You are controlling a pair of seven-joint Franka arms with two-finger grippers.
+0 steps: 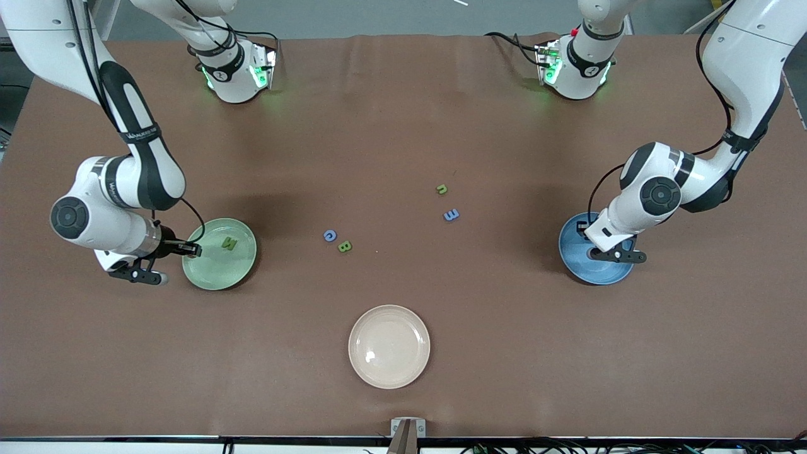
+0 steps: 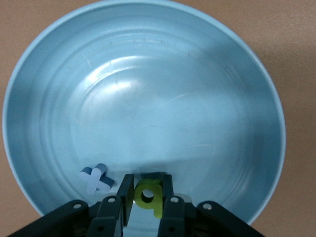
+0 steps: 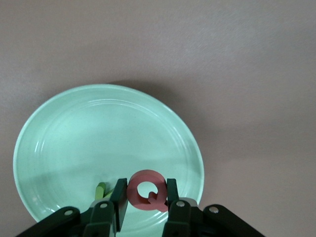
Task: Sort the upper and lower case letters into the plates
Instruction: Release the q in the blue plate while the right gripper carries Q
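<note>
Holding a small green lowercase letter q point(image 2: 149, 196) over the round blue plate point(image 2: 148, 59), the left end effector point(image 2: 147, 200) is clamped on it; a blue x point(image 2: 97, 178) already lies inside. The right end effector point(image 3: 146, 197) grips a red capital Q point(image 3: 146, 189) over the mint-green plate point(image 3: 74, 128). Both look ready to release; four letters remain on the tabletop point(image 1: 403, 126).

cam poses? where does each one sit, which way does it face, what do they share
Front: high across the table, facing both arm bases; both arms, all plates show.
Left wrist: on the left arm, looking down into the blue plate; left claw grips a green q.
Right wrist: over the green plate; right claw grips a red Q.
Shared: front shows both plates.
</note>
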